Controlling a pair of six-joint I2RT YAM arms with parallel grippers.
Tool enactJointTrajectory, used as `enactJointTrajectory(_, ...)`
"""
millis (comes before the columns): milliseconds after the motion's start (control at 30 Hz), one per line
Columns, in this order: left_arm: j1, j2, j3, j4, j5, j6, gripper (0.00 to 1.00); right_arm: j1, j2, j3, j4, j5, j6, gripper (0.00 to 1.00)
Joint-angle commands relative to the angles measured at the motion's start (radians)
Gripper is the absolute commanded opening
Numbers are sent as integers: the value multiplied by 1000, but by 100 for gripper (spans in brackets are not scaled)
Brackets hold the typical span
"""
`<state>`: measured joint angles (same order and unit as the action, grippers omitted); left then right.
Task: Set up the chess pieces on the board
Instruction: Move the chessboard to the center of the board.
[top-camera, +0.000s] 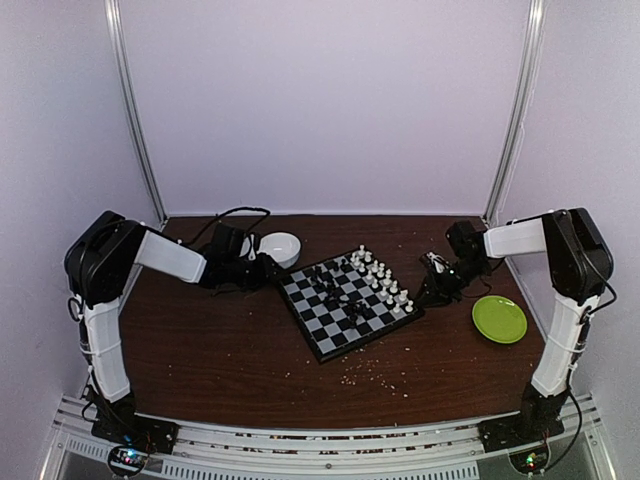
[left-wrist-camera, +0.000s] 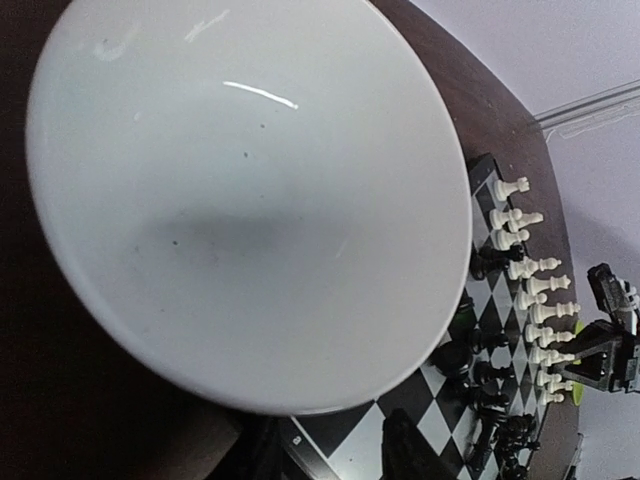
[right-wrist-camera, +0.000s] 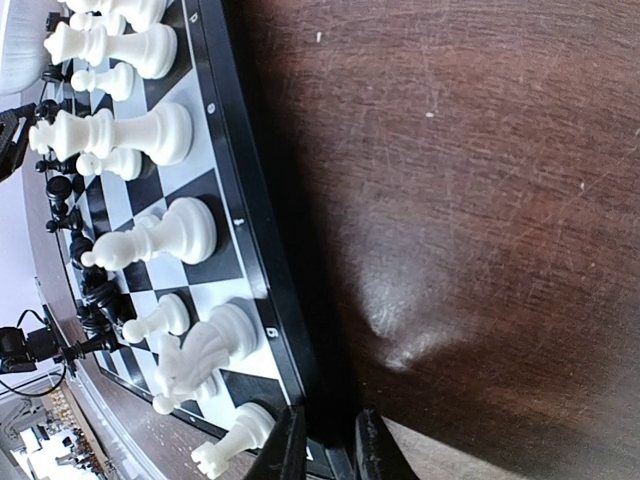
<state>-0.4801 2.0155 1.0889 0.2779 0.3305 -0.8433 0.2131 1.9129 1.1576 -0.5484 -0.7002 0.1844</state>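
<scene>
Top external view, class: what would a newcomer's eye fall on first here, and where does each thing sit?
The checkered board sits turned at an angle in the centre, with white chess pieces lined along its far right edge and black pieces crowded together nearer its middle. A bright green plate lies to its right, and a white bowl sits beyond its far left corner.
</scene>
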Motion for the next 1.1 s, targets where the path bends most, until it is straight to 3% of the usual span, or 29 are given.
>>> enactJointTrajectory(0, -5, -70, -27, -28, -124, 45, 37, 15, -11, -38, -81, 33, -26, 18)
enactJointTrajectory(133, -5, -71, -15, -20, -173, 57, 40, 14, -18, -47, -70, 36, -25, 18)
enactJointTrajectory(533, -5, 52, 110, -47, -102, 99, 40, 14, 0, -52, -65, 44, -32, 15)
enactJointTrajectory(1067, -6, 98, 76, 7, 31, 97, 39, 14, 12, -71, -56, -1, -36, 13)
